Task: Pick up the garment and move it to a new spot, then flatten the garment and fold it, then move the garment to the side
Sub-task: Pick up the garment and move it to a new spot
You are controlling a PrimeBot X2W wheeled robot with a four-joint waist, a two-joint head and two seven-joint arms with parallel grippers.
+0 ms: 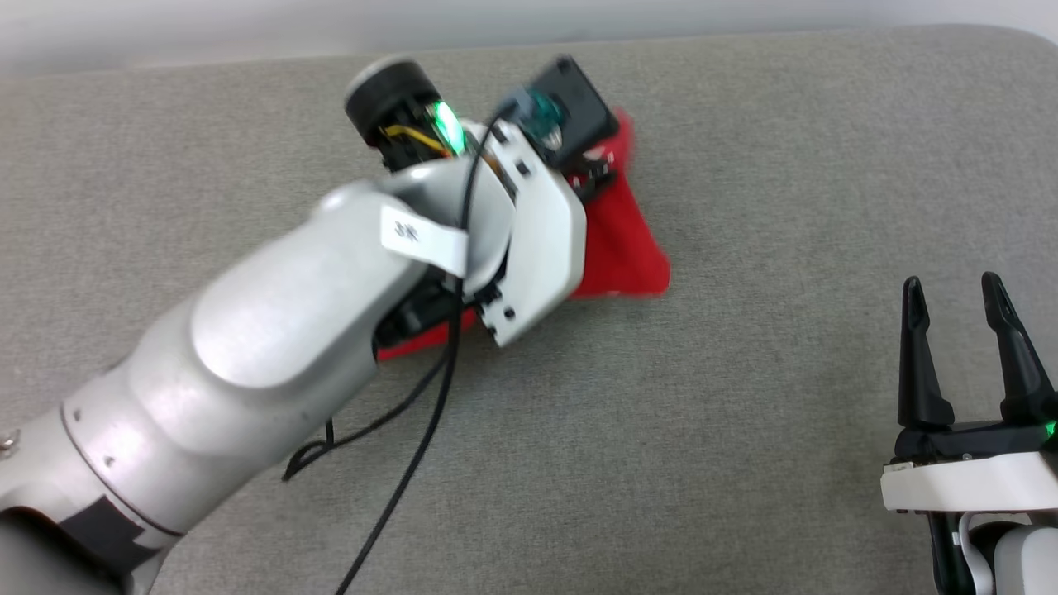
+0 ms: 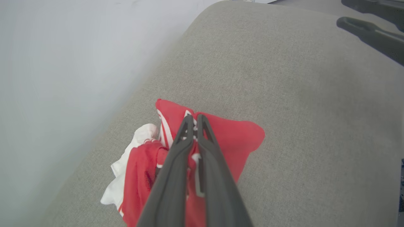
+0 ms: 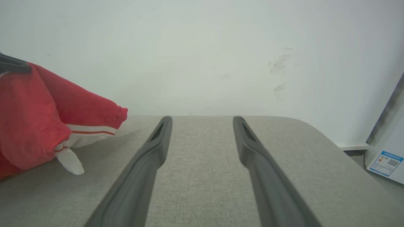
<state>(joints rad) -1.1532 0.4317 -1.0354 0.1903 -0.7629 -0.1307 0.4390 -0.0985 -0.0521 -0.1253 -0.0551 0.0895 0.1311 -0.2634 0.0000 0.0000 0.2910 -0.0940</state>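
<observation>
Held over padded surface [image 1: 744, 430]: garment [image 1: 628, 248], left of right end effector [image 1: 950, 283], well apart.

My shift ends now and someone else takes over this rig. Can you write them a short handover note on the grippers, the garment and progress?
Left gripper: shut on the garment, pinching a bunch of red cloth.
Right gripper: open, holding nothing, off to the right of the garment.
Garment: lifted, hanging bunched over the grey padded surface, toward its far edge.
Done: the grasp.
Left: set it at a new spot, flatten, fold, move it aside.
</observation>
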